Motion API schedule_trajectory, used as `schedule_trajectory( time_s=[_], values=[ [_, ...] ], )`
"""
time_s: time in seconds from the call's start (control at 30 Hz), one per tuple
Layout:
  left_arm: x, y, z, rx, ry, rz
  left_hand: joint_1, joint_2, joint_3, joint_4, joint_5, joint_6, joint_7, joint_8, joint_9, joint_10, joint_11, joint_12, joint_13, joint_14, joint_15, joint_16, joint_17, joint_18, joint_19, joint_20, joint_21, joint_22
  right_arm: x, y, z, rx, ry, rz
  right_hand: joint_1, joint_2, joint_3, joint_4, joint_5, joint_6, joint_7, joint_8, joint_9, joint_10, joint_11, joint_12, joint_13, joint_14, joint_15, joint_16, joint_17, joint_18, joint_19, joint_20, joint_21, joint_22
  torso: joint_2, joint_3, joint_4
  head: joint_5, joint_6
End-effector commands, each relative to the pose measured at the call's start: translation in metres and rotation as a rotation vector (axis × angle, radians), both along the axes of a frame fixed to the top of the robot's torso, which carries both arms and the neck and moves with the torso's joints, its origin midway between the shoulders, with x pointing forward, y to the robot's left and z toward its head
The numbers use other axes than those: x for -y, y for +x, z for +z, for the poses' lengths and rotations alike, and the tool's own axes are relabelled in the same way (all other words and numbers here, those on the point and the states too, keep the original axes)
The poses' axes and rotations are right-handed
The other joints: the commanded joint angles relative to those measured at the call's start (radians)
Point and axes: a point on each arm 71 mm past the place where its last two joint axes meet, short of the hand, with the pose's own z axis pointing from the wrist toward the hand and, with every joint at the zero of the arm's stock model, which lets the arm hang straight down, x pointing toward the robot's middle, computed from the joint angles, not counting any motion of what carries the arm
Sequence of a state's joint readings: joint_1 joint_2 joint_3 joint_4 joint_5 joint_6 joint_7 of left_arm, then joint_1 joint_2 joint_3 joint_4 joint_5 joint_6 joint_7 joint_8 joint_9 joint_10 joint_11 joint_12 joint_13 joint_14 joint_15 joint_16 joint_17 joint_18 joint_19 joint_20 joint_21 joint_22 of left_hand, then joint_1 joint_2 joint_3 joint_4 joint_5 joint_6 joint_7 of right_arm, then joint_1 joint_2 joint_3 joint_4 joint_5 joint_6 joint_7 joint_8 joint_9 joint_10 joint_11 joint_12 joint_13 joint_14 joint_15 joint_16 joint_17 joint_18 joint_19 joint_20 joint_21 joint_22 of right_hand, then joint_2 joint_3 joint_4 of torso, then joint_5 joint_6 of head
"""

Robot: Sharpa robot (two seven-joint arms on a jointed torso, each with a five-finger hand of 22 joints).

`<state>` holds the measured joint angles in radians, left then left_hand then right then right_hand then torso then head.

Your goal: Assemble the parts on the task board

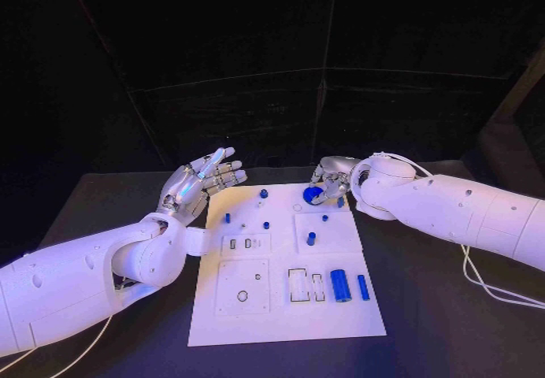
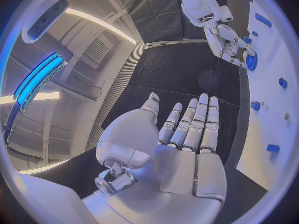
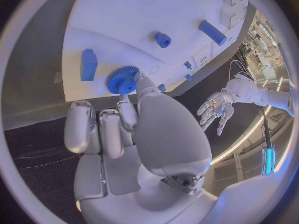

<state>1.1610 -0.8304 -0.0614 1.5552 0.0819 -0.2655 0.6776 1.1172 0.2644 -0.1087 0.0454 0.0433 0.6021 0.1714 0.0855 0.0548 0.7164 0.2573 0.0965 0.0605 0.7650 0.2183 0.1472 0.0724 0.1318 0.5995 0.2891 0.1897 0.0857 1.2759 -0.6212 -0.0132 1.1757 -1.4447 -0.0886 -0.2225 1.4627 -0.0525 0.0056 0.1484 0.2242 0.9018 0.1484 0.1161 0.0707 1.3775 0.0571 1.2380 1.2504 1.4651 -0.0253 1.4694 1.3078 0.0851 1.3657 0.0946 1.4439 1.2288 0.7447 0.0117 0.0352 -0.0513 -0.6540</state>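
Up at the far end of the board, the right hand has its fingertips on a blue gear, which sits at the board's far edge; from the right wrist view the thumb and a finger meet the gear's toothed rim while the other fingers curl in beside it, though whether the gear is lifted or resting on the board I cannot tell. The left hand hangs just off the board's far left corner, palm facing sideways, fingers straight and slightly apart, holding nothing; the left wrist view shows that hand the same way, with the black table beyond it. On the board's far half stand several small blue pegs, near the gear but apart from it. Toward the near right lie a blue cylinder and, just beside it, a slimmer blue bar, both lengthwise and next to outlined slots.
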Motion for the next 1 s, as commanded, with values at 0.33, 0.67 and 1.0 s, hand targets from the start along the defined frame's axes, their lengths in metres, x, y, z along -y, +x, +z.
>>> schedule_trajectory(
  time_s=[0.33, 0.67, 1.0],
  values=[
    [-0.002, 0.0, 0.006, 0.065, -0.033, 0.004, 0.008, -0.003, 0.003, -0.006, 0.004, -0.008, 0.127, -0.005, -0.001, -0.01, 0.0, -0.008, -0.001, 0.0, 0.007, -0.007, -0.002, 0.005, -0.01, 0.001, -0.005, -0.002, -0.001, -0.002, -0.004, 0.01, -0.02, 0.038, 0.047, 0.055, 0.102, -0.046, -0.055, 0.064, -0.005, 0.014, 0.0, 0.02, -0.004, 0.034, 0.035, 0.069, 0.006, 0.014, 0.08, -0.017, 0.009, -0.003, 0.01, 0.015, 0.0, 0.001, -0.0008, 0.002, -0.004],
    [-0.003, 0.0, 0.005, 0.063, -0.031, 0.006, 0.008, -0.002, 0.003, -0.006, 0.004, -0.009, 0.127, -0.005, -0.001, -0.011, 0.0, -0.008, -0.001, 0.0, 0.007, -0.008, -0.002, 0.005, -0.013, 0.001, -0.007, -0.003, -0.002, -0.002, -0.004, 0.031, -0.009, 0.044, 0.042, 0.056, 0.161, -0.068, -0.053, 0.092, -0.008, 0.012, -0.003, 0.023, -0.006, 0.041, 0.046, 0.07, 0.003, 0.017, 0.088, -0.017, 0.009, -0.005, 0.013, 0.019, 0.0, 0.0003, 0.0003, -0.002, -0.007],
    [-0.004, 0.0, 0.005, 0.062, -0.031, 0.006, 0.008, -0.002, 0.004, -0.007, 0.004, -0.009, 0.127, -0.006, -0.001, -0.012, 0.0, -0.009, -0.001, 0.0, 0.007, -0.008, -0.002, 0.005, -0.015, 0.001, -0.007, -0.004, -0.012, -0.011, 0.008, 0.169, 0.04, 0.065, -0.004, 0.019, 0.227, -0.084, 0.016, 0.121, -0.008, 0.003, -0.004, 0.034, -0.007, 0.055, 0.063, 0.072, 0.004, 0.02, 0.095, -0.021, 0.018, -0.004, 0.021, 0.037, -0.001, 0.0009, -0.0011, 0.001, -0.008]
  ],
)
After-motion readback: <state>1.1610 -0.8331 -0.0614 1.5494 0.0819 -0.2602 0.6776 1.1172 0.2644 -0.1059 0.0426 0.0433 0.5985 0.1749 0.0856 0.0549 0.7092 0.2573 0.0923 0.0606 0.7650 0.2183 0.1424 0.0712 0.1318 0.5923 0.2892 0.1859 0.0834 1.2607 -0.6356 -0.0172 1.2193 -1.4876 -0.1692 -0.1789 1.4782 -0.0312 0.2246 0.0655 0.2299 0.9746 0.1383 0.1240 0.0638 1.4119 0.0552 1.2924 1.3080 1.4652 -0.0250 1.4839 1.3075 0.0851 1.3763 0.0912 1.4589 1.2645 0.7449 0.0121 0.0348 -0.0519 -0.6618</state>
